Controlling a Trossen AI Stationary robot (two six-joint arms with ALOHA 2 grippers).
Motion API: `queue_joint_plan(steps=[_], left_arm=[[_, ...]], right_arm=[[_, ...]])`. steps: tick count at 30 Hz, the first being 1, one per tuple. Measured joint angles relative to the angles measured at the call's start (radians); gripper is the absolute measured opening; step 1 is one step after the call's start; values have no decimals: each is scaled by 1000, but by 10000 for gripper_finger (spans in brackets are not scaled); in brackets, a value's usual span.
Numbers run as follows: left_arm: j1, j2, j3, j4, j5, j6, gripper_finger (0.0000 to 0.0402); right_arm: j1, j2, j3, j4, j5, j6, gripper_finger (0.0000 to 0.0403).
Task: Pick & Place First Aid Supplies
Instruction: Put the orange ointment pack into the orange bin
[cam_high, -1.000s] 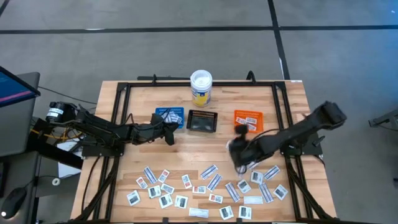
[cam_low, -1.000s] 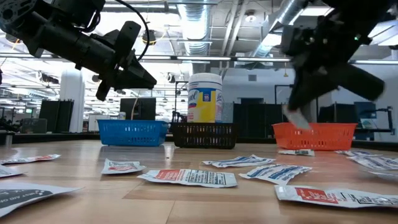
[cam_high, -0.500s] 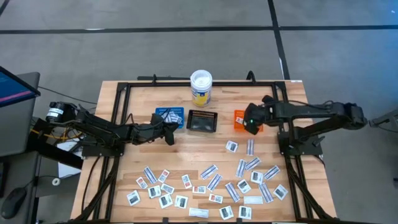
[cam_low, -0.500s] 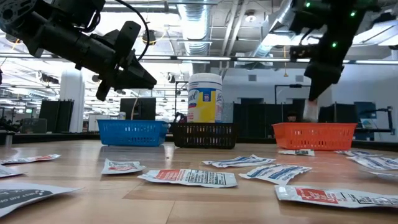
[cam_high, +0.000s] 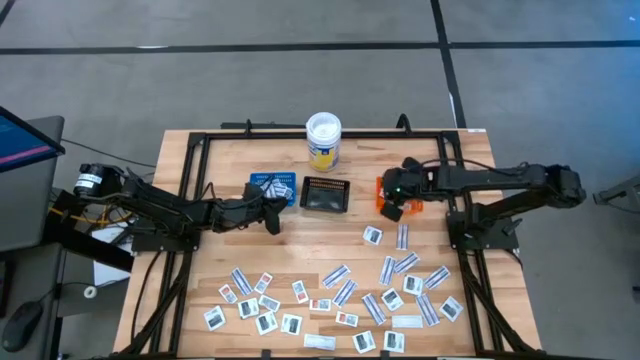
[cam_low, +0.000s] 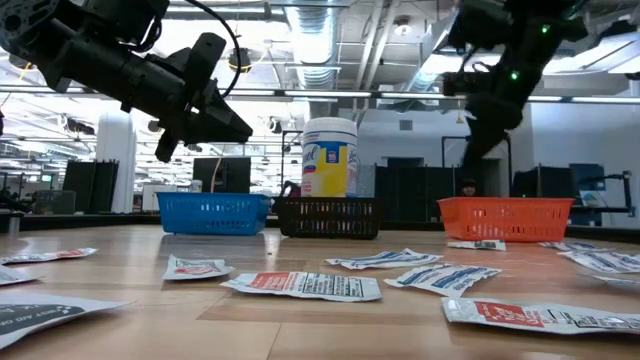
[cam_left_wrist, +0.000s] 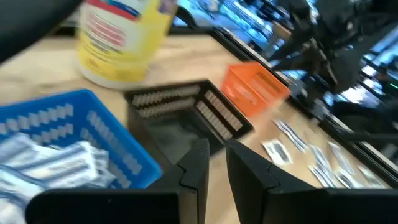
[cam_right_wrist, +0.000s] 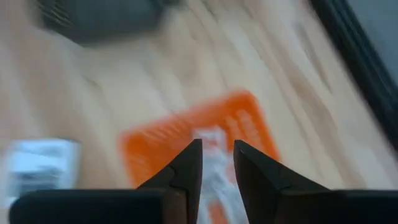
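Over the blue tray's (cam_high: 271, 187) near edge I see my left end effector (cam_high: 272, 215) hovering, fingers (cam_left_wrist: 198, 165) a narrow gap apart, holding nothing. Right of it sit the black tray (cam_high: 325, 196) and, behind, the tub (cam_high: 323, 140). My right end effector (cam_high: 393, 200) hangs above the orange tray (cam_right_wrist: 199, 140), fingers (cam_right_wrist: 188, 165) slightly apart and empty, a packet (cam_right_wrist: 211, 155) lying in the tray below. Most packets (cam_high: 345, 292) lie scattered across the counter's (cam_high: 300, 245) near half.

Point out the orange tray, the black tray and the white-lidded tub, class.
orange tray (cam_low: 505, 217): low view, front wall.
black tray (cam_high: 324, 196): high view, its inside.
white-lidded tub (cam_high: 323, 131): high view, lid top.
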Motion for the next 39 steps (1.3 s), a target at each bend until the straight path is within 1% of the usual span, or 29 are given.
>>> queue_joint_plan(steps=[2,4,6,8,11,13,15,19,22,25,27,31,34,39], left_arm=[[-3,0,0,6,62,7,57],[-20,0,0,13,94,8,57],[-48,1,0,28,99,8,57],[-81,14,0,77,98,24,57],[-130,58,1,199,99,102,57],[-159,98,12,264,98,161,57],[-185,142,43,268,106,208,57],[-245,270,132,268,164,295,57],[-288,372,208,267,168,436,57],[-316,442,270,266,169,563,57],[-324,469,302,268,170,582,57],[-326,488,335,268,206,537,57],[-325,502,353,267,212,535,60],[-303,504,384,252,202,615,81]], right_arm=[[41,0,0,68,-31,-32,81],[83,0,0,131,-74,-94,78],[122,0,0,188,-120,-159,76],[154,0,1,233,-149,-205,76],[188,0,1,282,-155,-225,75],[199,0,1,286,-155,-225,75],[205,0,1,279,-155,-225,75],[206,0,1,270,-155,-225,75],[205,0,1,270,-155,-225,75],[205,-1,1,269,-155,-225,75],[205,-1,1,268,-155,-225,75],[205,-1,2,265,-155,-225,75],[205,-1,2,262,-155,-225,75],[205,-1,2,259,-155,-225,75]])
